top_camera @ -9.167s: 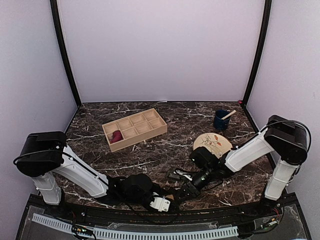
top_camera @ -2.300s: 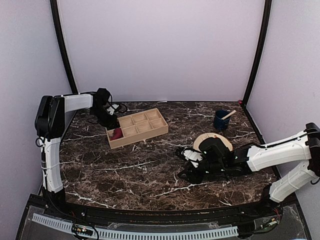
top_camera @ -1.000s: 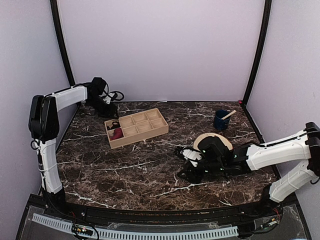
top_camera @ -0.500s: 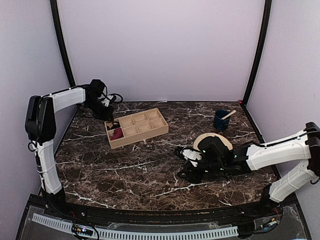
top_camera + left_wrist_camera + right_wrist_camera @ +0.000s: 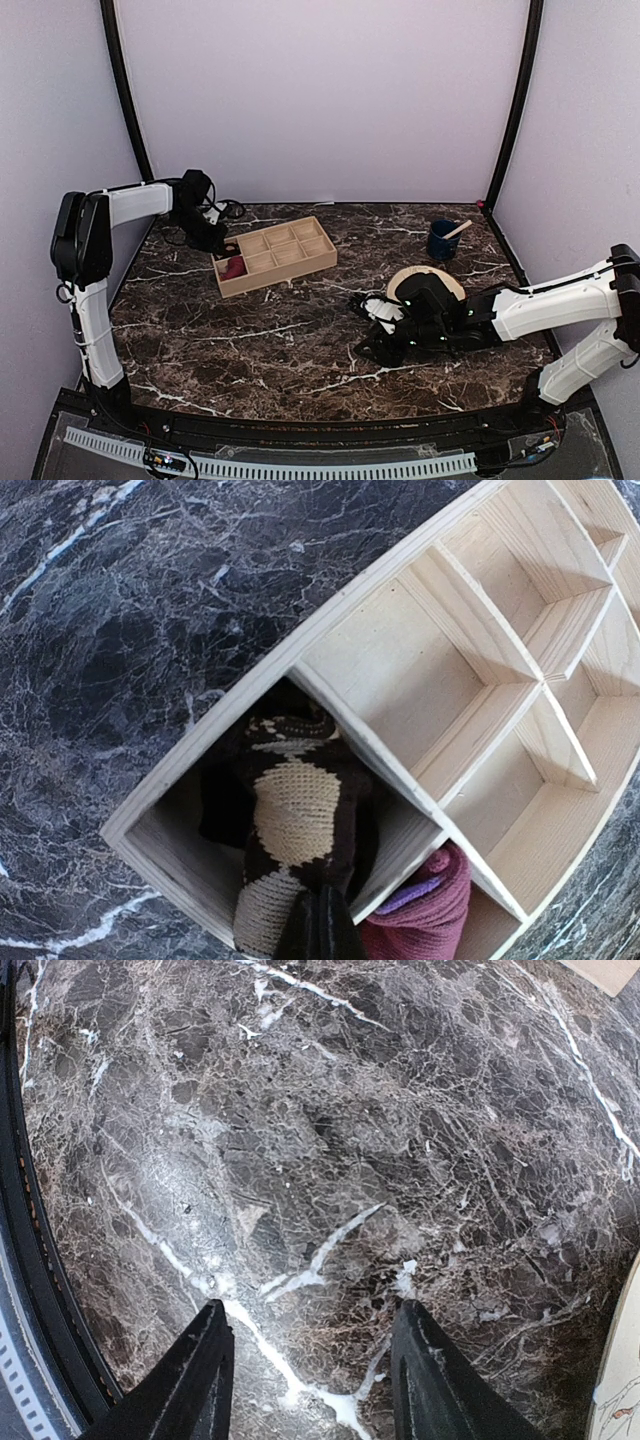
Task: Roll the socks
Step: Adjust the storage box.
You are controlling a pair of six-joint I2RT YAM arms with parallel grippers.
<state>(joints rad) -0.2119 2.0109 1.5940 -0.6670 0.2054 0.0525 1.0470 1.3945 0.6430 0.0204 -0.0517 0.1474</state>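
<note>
Top external view, looking down: reaching far back and to the left with the white-and-black left arm, bending its wrist down over the left end of a light wooden divided tray (image 5: 285, 279). Pressing the left fingers (image 5: 320, 930) tightly together, gripping nothing, hanging directly above the dark brown sock with tan argyle diamonds (image 5: 295, 820); impossible to tell whether touching it. Finding that sock bunched in the tray's far-left corner compartment, and the maroon-red sock with a purple stripe (image 5: 432, 920) balled up in the neighbouring near-left compartment, across one thin divider.

Stretching the right arm low across the table from the right side toward the middle. Spreading the right fingers (image 5: 205, 1380) wide apart, holding nothing, hovering close over bare stone.

Resting everything on a dark brown marble-patterned table (image 5: 250, 335) veined in white. Showing also a round pale plate with a line drawing (image 5: 445, 286), partly hidden behind the right arm, and a dark blue cup with a wooden stick (image 5: 441, 241) near the back right. Closing in the space with pale lilac walls and black corner posts.
</note>
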